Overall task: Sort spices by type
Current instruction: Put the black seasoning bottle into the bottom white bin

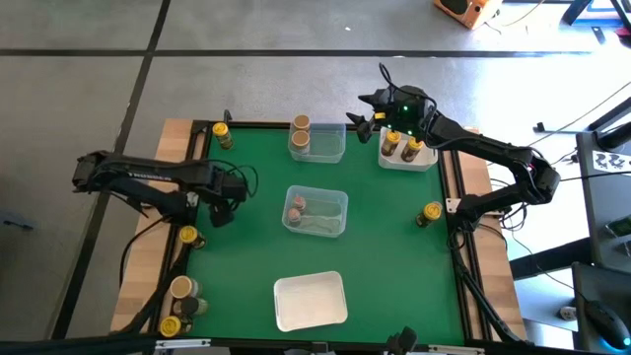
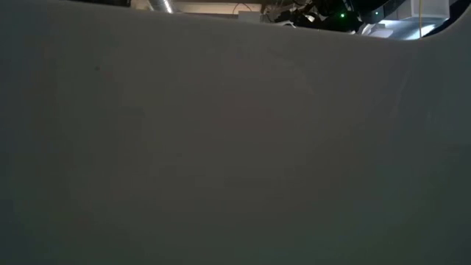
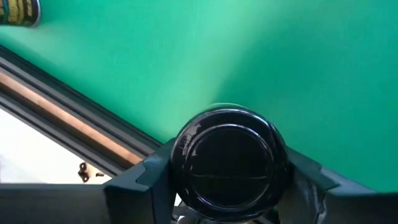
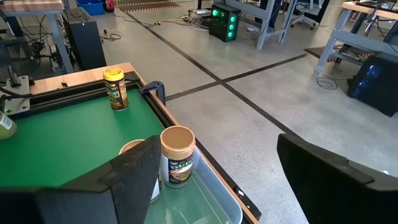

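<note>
My left gripper [image 1: 222, 204] hangs over the green table's left side, shut on a spice jar with a glossy black lid [image 3: 227, 163]. In the high view the gripper hides this jar. My right gripper [image 4: 230, 180] stands open at the far edge, near a clear tray [image 1: 330, 146]. That tray holds two tan-topped jars [image 4: 177, 154] standing upright. Yellow-topped jars stand on the table at the far left [image 1: 223, 135], at the left edge [image 1: 187, 236] and on the right [image 1: 431, 213]. My left gripper pinches the jar between its two fingers, which sit on opposite sides at the black lid's rim [image 3: 176, 163]. The fingers [image 3: 140, 183] come from above, pointing steeply down. The jar stands upright in the hold, lid up. Its base is hidden, so I cannot tell whether it rests on the table.
A white tray [image 1: 424, 163] at the far right holds two jars. A clear tray [image 1: 335, 202] in the middle holds jars lying down. Another white tray [image 1: 311, 301] sits near the front edge and fills the low view. More jars [image 1: 180, 289] stand on the near left rail.
</note>
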Motion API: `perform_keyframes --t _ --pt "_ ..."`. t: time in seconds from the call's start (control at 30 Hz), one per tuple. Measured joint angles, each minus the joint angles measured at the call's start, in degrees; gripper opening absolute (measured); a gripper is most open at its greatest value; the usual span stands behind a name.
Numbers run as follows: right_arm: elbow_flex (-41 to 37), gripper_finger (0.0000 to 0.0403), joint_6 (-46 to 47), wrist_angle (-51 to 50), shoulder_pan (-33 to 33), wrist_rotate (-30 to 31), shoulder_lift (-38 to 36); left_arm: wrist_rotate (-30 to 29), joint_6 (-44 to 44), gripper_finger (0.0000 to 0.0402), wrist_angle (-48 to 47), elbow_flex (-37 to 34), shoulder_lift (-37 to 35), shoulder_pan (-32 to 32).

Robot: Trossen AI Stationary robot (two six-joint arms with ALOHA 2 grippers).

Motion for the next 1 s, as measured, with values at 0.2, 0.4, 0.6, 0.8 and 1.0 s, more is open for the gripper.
perform_keyframes --t 0.2,0.4,0.6,0.8,1.0 --pt "0.00 0.0319 0.00 0.08 0.00 0.00 0.00 -2.12 0.26 0.0201 2.10 5.49 -0.02 0.00" --pt "0.00 0.0319 0.00 0.22 -0.01 0.00 0.00 -2.51 3.11 0.0205 12.43 10.24 -0.02 0.00" --pt "0.00 0.0319 0.00 0.27 -0.01 0.00 0.00 -5.29 5.26 0.0207 23.03 11.15 0.27 0.22" --pt "0.00 0.0319 0.01 0.49 -0.02 0.00 0.00 -7.30 12.89 0.0208 32.28 11.20 4.56 3.78" --pt "0.00 0.0319 0.00 0.50 0.00 0.00 0.00 -6.42 20.89 0.0209 42.14 11.20 14.60 8.58"
